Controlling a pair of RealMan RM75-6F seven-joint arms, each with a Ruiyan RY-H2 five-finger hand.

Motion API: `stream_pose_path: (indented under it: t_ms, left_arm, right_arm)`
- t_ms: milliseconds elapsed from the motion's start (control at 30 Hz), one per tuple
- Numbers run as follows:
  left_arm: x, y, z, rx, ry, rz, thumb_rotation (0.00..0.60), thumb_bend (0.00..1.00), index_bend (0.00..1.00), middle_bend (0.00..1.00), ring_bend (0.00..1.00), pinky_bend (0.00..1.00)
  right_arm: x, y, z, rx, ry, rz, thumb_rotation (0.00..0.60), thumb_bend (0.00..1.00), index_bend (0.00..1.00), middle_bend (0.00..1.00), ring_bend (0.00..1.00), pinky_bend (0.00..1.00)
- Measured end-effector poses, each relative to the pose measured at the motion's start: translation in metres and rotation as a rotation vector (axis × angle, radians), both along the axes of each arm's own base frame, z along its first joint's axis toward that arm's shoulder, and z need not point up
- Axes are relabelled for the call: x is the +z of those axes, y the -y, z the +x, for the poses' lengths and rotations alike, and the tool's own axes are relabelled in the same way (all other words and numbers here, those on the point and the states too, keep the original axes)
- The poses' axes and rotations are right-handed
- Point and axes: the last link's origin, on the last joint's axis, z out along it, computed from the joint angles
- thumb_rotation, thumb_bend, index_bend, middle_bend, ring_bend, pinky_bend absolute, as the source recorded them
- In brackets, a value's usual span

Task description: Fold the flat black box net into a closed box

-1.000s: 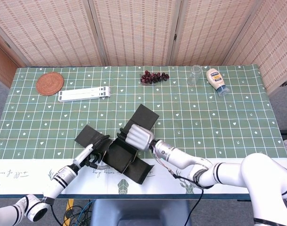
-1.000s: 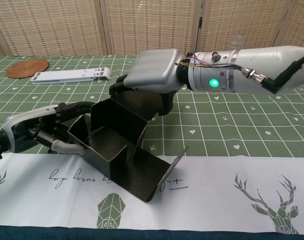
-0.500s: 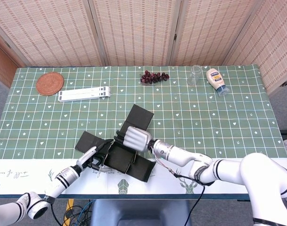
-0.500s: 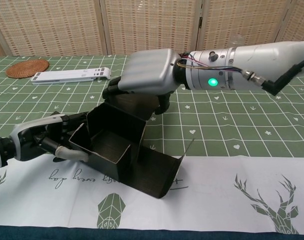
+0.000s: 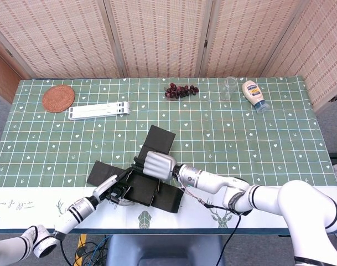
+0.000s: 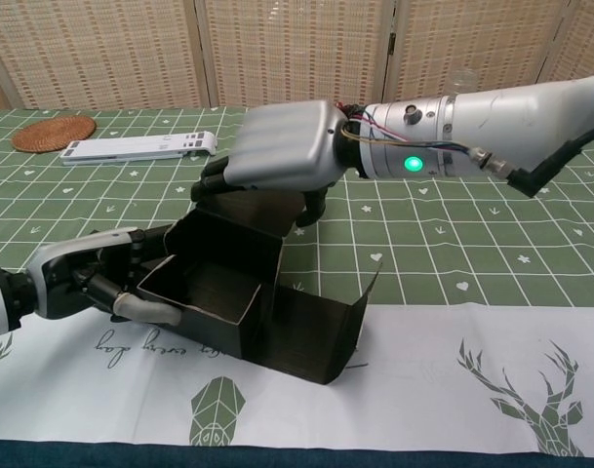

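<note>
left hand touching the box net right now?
Touching. The chest view shows the left hand with its fingers pressed against the raised side wall of the black box net, no gap between them.

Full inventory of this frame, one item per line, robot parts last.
black box net: 1, black, near table edge, partly folded, walls up, flaps still spread
table: 1, green patterned cloth with white near strip
woven coaster: 1, brown, far left
white folding stand: 1, white, beside coaster
grapes: 1 bunch, dark red, far centre
glass jar: 1, clear, far right
sauce bottle: 1, cream, lying beside jar
left hand: 1, black, holding the box's left wall
right hand: 1, silver, fingers on the rear wall
</note>
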Motion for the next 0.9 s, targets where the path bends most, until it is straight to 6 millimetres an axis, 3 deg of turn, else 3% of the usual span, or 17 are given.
stream_pose_path:
  t_ms: [300,567,900]
  left_arm:
    - [-0.003,0.000,0.005,0.020,0.046,-0.041,0.600,0.14,0.05,0.00,0.68,0.84]
    - [-0.008,0.001,0.003,0.042,0.065,-0.064,0.600,0.14,0.15,0.09,0.69,0.84]
    - [-0.012,0.001,0.006,0.056,0.087,-0.070,0.600,0.14,0.17,0.10,0.69,0.84]
  right_arm:
    - [0.000,0.002,0.000,0.054,0.012,0.000,0.600,0.43,0.33,0.34,0.82,1.00]
    - [-0.002,0.004,-0.003,0.065,0.025,-0.001,0.600,0.43,0.33,0.34,0.82,1.00]
    - [-0.003,0.000,-0.007,0.080,0.056,-0.008,0.600,0.43,0.33,0.34,0.82,1.00]
